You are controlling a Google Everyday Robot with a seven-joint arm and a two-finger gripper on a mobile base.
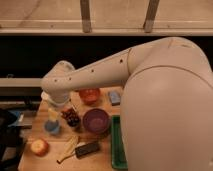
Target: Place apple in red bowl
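Observation:
The apple (39,146), small and yellowish-red, lies at the front left corner of the wooden table (102,160). The red bowl (90,95) stands at the back middle of the table, with nothing in it that I can see. My white arm reaches in from the right, and its wrist hangs over the back left of the table. The gripper (54,112) points down high above the cups, left of the red bowl and well behind the apple. It holds nothing that I can make out.
A purple bowl (95,120) sits mid-table with dark grapes (71,117) to its left. A banana (67,149) and a dark block (87,148) lie at the front. A green tray (116,145) is at the right, a blue-grey object (115,97) at the back.

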